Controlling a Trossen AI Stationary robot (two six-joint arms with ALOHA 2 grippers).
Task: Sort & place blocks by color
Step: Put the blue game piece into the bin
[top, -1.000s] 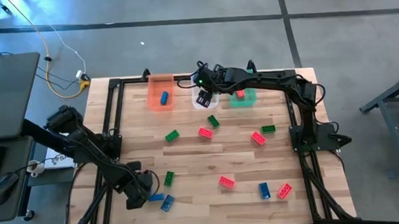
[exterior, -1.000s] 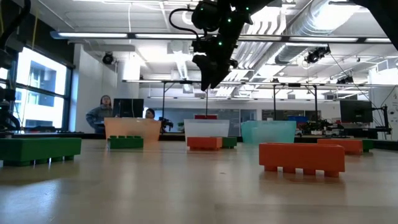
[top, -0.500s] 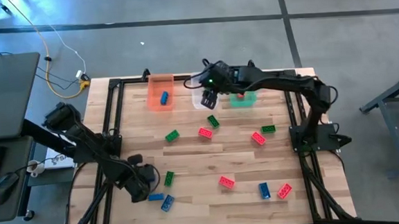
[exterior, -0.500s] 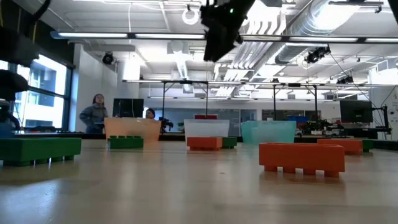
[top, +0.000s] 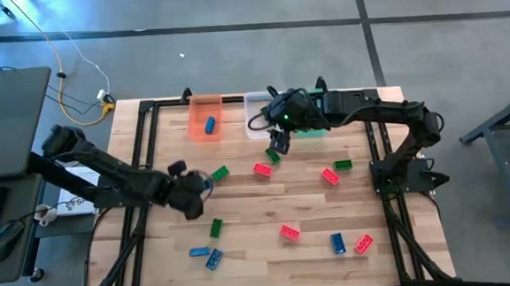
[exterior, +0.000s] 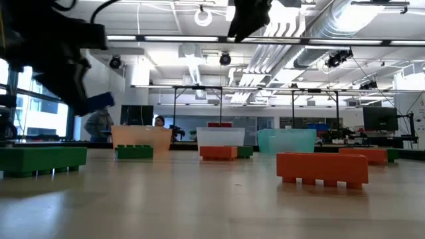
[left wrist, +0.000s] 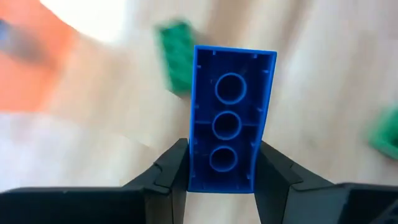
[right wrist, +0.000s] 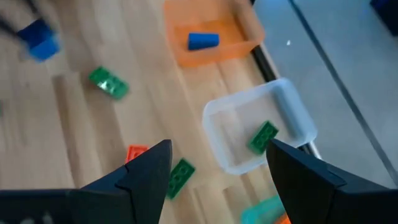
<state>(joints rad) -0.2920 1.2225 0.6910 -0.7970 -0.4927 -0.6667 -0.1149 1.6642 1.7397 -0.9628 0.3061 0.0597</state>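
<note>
**Left claw lifts a blue brick**

Left claw (left wrist: 221, 180) pinches a blue studded plastic brick (left wrist: 229, 118) above the wooden worktop (top: 259, 205). Right claw (right wrist: 217, 171), fingers spread, hovers near the clear plastic bin (right wrist: 264, 127) holding a green brick (right wrist: 263, 137).

Both arms are black, made of long thin links joined by round, chunky joints. The left arm (top: 106, 174) ends in a blocky head with a looping cable beside it. The right arm (top: 373, 114) has a tiny green light near its wrist. Each gripper has two flat black fingers (right wrist: 146, 177) with slanted, pointed tips and smooth faces.
</note>
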